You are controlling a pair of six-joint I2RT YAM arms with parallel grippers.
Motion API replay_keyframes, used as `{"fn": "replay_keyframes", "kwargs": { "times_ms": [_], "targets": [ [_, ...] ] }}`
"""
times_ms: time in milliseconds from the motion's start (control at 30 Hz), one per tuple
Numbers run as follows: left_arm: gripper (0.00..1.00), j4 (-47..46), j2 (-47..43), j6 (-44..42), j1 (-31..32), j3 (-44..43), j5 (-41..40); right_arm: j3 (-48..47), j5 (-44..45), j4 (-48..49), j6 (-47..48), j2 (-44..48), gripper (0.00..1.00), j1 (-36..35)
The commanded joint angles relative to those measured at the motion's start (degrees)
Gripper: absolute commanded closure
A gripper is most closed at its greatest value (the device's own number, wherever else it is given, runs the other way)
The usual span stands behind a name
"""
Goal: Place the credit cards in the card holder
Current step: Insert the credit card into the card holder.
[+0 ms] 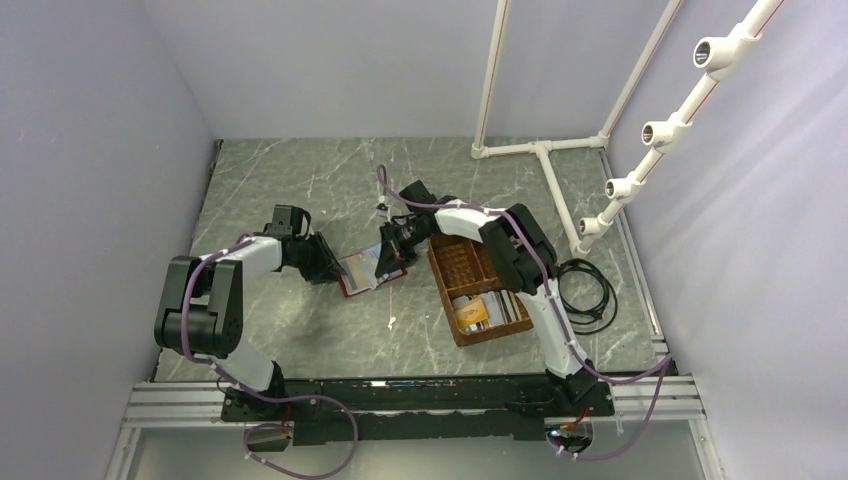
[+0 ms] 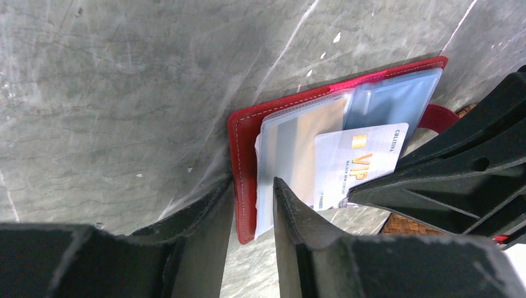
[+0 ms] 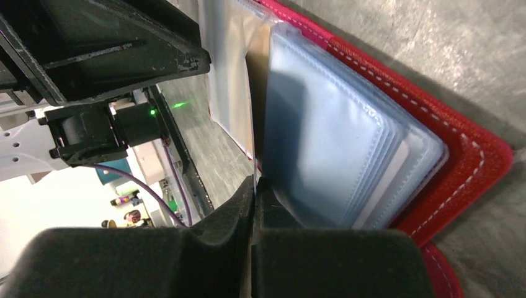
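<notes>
1. From above: card holder (image 1: 368, 276) open on the table (image 1: 300, 180), squeezed between left gripper (image 1: 322, 258) and right gripper (image 1: 393, 247). No telling the jaw gaps from up here.
2. Also in this high view: brown basket (image 1: 448, 262) just right of the holder, more credit cards (image 1: 472, 311) in its near compartment.
3. Down the left wrist: left gripper narrowed onto the holder's stitched edge, one finger (image 2: 211, 217) against red leather, the other on the clear sleeves (image 2: 397, 99). White VIP card (image 2: 360, 162) over those sleeves, tan card (image 2: 308, 133) tucked inside one.
4. Over to the right wrist: right gripper clamped tight on the VIP card's thin edge, hard against the bluish sleeve stack. Print hidden here, readable only from the left wrist.
</notes>
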State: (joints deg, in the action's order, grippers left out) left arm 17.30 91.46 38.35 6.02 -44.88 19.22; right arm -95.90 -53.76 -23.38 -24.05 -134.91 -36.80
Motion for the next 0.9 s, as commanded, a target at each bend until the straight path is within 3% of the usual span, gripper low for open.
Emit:
{"fn": "replay_keyframes", "kwargs": {
  "times_ms": [0, 867],
  "targets": [
    [0.63, 2.05, 3.73, -2.05, 0.31, 2.17, -5.40, -2.51, 1.20, 2.22, -0.26, -2.13, 1.00, 0.06],
    [0.63, 1.32, 3.63, -2.24, 0.33, 2.47, -4.64, 1.99, 0.87, 17.02, -9.40, -3.78, 1.00, -0.76]
  ]
}}
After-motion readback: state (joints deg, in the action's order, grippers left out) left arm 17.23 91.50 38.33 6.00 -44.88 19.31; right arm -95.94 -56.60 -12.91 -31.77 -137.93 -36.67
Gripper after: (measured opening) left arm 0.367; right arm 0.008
